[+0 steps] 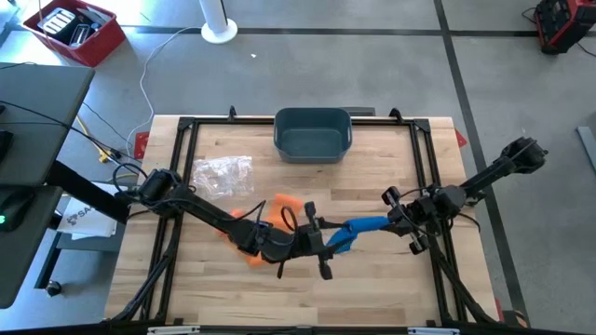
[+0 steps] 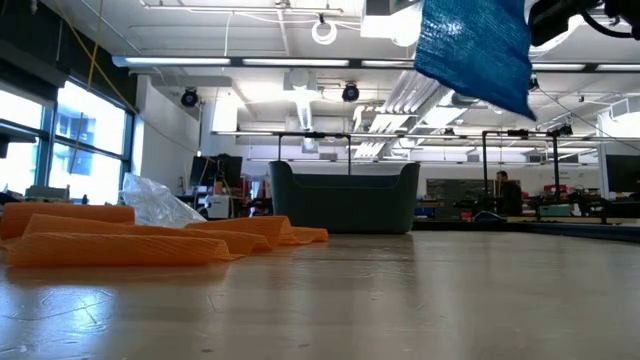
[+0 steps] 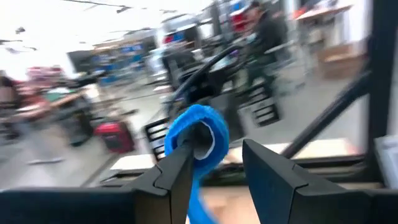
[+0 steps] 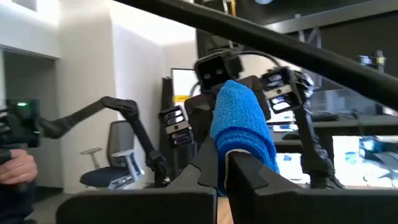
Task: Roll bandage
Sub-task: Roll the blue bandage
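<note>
The right gripper (image 4: 225, 163) has its fingers pressed together on one end of the blue bandage (image 1: 358, 226), the cloth bulging up just past the tips in its wrist view. The left gripper (image 3: 217, 163) has its fingers (image 3: 177, 171) partly spread, with a curled loop of the bandage sitting against one of them; whether the other touches the cloth cannot be told. From above, the strip hangs in the air between the two grippers, just right of the table's middle, the left gripper (image 1: 321, 244) at its eight-o'clock end and the right gripper (image 1: 410, 221) at its two-o'clock end. The rolling looks to be under way, the loop being the roll's start. The next move probably calls for the left fingers to take a firmer hold on the loop and turn it while the right keeps the strip taut. The low view cuts off both grippers, and the left wrist view is smeared. The orange bandages (image 2: 120, 240) lie just left of the middle, the plastic bag (image 1: 223, 175) and grey bin (image 1: 312, 135) apart at ten to twelve o'clock.
</note>
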`<control>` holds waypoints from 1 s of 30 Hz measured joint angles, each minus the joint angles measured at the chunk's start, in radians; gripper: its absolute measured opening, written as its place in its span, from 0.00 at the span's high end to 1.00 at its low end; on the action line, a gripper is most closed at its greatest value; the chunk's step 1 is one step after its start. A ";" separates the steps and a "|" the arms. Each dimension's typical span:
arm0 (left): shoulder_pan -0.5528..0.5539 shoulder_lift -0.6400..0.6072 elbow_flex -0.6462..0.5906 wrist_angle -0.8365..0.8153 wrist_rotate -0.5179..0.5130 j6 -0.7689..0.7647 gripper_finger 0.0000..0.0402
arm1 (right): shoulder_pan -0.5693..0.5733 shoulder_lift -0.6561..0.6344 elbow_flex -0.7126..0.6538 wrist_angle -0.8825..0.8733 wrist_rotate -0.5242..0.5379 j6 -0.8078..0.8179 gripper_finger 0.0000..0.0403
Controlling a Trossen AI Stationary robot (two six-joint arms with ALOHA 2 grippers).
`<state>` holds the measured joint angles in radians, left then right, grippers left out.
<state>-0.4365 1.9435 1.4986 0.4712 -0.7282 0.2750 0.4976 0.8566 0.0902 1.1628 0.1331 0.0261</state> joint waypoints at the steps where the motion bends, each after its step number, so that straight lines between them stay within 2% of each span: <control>1: -0.007 0.001 0.000 -0.003 -0.038 0.016 0.67 | 0.000 0.000 0.000 -0.005 0.013 0.001 1.00; 3: -0.018 0.002 -0.001 -0.007 -0.079 0.019 0.67 | 0.000 0.001 0.000 -0.008 0.056 0.000 1.00; 7: -0.028 0.002 -0.001 -0.015 -0.084 -0.012 0.67 | 0.000 0.000 0.002 -0.024 0.148 0.000 1.00; 14: -0.012 0.002 -0.001 -0.043 -0.069 -0.085 0.67 | 0.000 0.000 0.002 -0.041 0.138 0.019 1.00; 21: -0.013 0.002 0.009 -0.079 -0.058 -0.090 0.67 | 0.000 0.000 0.002 -0.071 0.129 0.020 1.00; 23: -0.030 0.002 0.046 -0.157 -0.057 -0.092 0.67 | 0.000 0.000 0.002 -0.076 0.129 0.020 1.00; 28: -0.040 0.000 0.169 -0.532 -0.056 -0.190 0.67 | 0.000 0.000 0.002 -0.084 0.129 0.021 1.00; 30: -0.022 0.000 0.186 -0.563 -0.059 -0.223 0.67 | 0.000 0.000 0.002 -0.085 0.129 0.020 1.00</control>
<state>-0.4584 1.9433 1.6849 -0.0922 -0.7872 0.0524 0.4980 0.8570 0.0921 1.0782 0.2623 0.0464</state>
